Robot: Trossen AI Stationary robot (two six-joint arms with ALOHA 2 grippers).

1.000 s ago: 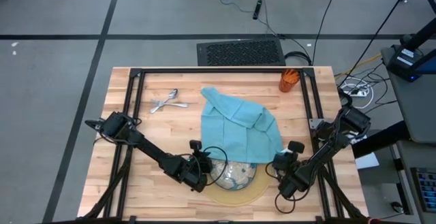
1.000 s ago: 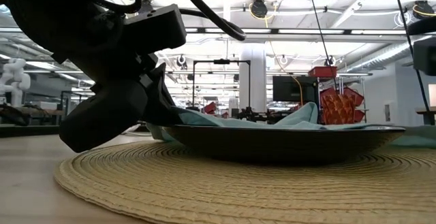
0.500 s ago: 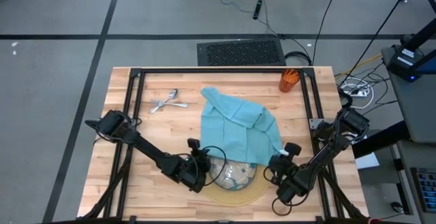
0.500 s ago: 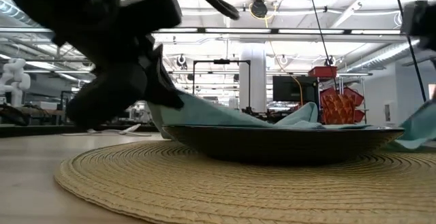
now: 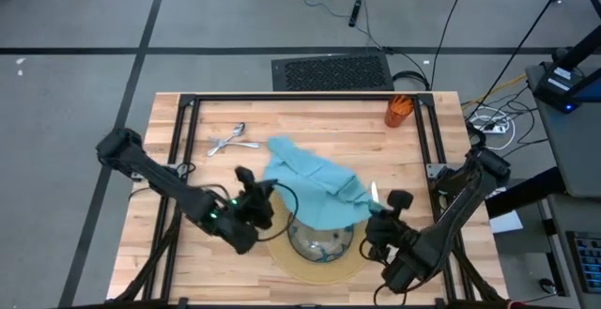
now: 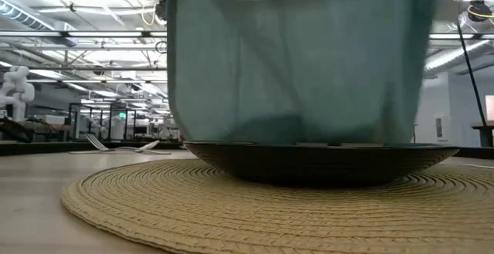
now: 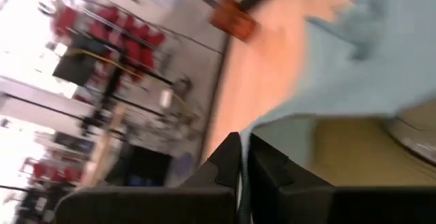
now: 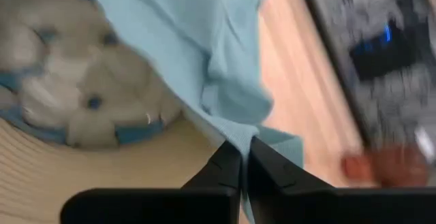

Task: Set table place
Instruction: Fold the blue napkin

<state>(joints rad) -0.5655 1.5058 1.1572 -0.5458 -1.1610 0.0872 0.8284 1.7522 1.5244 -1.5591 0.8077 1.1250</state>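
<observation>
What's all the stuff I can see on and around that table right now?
table: one, light wood, black frame rails.
mat: one, round tan, near front edge.
bowl: one, patterned glass, on the mat.
napkin: one, teal, lifted above the bowl, held at two corners.
cutlery: silver, back left; count unclear.
cup: one, orange, back right.
left gripper: dark, shut on the napkin.
right gripper: dark, shut on the napkin.

Bright overhead light; both wrist views motion-blurred
</observation>
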